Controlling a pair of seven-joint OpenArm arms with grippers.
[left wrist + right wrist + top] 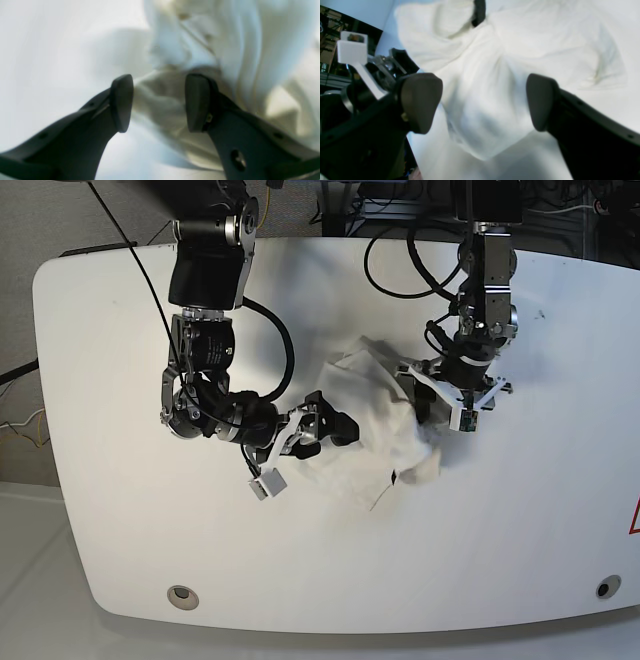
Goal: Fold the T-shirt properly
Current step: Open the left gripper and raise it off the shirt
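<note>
Left wrist view, gripper: the left gripper (160, 102) has its jaws apart, with a wide gap showing between the two dark pads.
Left wrist view, cloth: the T-shirt (225, 50) fills the upper right of the frame as rumpled white folds. A shaded fold runs through the gap between the pads and on toward lower centre. Whether either pad touches it I cannot tell; the picture is blurred.
Right wrist view, gripper: the right gripper (483, 102) is spread wide and grips nothing.
Right wrist view, cloth: the T-shirt (495, 62) spreads from the top of the frame down to a rounded edge at lower centre, directly between and beyond the pads. A small black piece sits at its top edge, too blurred to identify.
Base view, cloth: the T-shirt (385, 425) lies crumpled in a heap at the centre of the white table (120, 510), with no print showing.
Base view, arms: the right gripper (335, 426) meets the heap's left edge; the left gripper (440, 402) sits at its right edge.
Key relation: the heap lies between the two grippers, each close to its own side, so neither is clearly nearer.
Long axis: it runs from upper left to lower right, from what I can judge.
Progress: folding looks barely begun; the shirt first needs spreading flat.
</note>
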